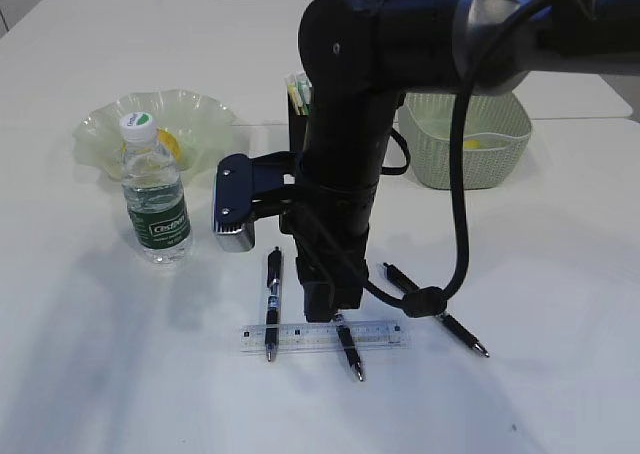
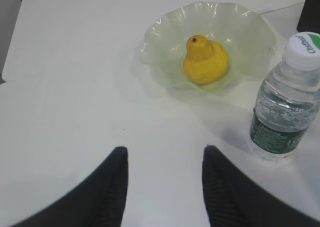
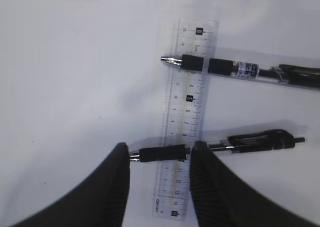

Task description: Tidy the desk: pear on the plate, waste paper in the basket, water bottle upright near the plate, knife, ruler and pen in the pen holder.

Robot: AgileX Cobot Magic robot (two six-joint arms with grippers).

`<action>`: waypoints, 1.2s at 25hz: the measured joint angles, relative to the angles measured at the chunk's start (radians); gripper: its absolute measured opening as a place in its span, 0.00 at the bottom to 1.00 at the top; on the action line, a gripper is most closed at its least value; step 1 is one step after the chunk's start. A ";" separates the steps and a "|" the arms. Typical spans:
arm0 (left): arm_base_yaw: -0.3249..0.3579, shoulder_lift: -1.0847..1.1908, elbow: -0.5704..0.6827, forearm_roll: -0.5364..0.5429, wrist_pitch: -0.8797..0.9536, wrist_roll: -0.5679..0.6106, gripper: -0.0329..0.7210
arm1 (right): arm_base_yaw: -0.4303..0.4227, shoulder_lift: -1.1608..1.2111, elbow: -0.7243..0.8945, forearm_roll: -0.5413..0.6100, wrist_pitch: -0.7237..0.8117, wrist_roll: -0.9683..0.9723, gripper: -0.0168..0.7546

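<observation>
Reaching for the ruler lying under two pens.
Right hand [image 3: 159, 159] is still above it, part-open, holding nothing; next, lower, close and lift toward the pen holder [image 1: 297, 114].

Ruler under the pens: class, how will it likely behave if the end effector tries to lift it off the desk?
The ruler lies flat on the desk, so its thin edge is probably hard to catch. Its clear plastic looks smooth, likely slippery. Two pens lie across it and may roll off.
</observation>
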 joint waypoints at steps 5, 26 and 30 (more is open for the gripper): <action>0.000 0.000 0.000 0.002 0.000 0.000 0.50 | 0.000 0.028 0.000 0.000 -0.019 0.028 0.59; 0.000 0.000 0.000 0.002 0.001 0.000 0.50 | 0.000 0.133 0.000 -0.001 -0.136 0.034 0.62; 0.000 0.000 0.000 0.002 0.001 0.000 0.50 | 0.000 0.134 0.000 -0.003 -0.158 0.034 0.62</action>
